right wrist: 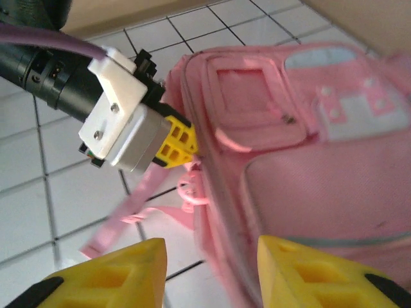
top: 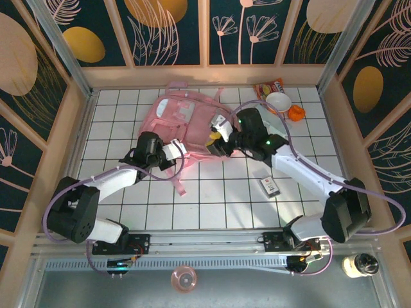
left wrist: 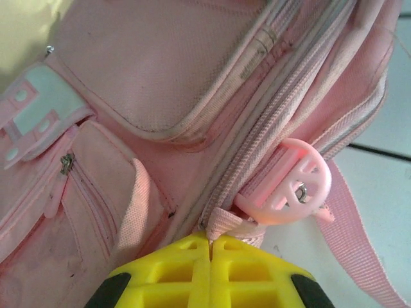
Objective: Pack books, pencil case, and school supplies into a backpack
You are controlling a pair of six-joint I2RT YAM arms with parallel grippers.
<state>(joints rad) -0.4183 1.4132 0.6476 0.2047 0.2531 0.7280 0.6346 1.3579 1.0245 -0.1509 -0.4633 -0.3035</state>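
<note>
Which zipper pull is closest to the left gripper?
The round pink ring-shaped pull, right beside the left gripper; the small metal pull on the backpack's front pocket sits farther.

A pink backpack [top: 186,122] with paler glossy pink pockets and mint-white patches, and a candy-pink round zip pull [left wrist: 292,183]. It lies on a table [top: 218,205] of white square tiles with dark grout lines. The walls [top: 173,32] are dark navy, patterned with pale pink line-drawn leaves and flowers and golden ovals. The left gripper [left wrist: 210,250] and right gripper [right wrist: 212,263] are bright yellow with black edges. There is a red-orange snack packet [top: 266,86], a white bowl [top: 278,101], a small orange object [top: 296,113], and a dark item [top: 270,187] with a white label.
</note>
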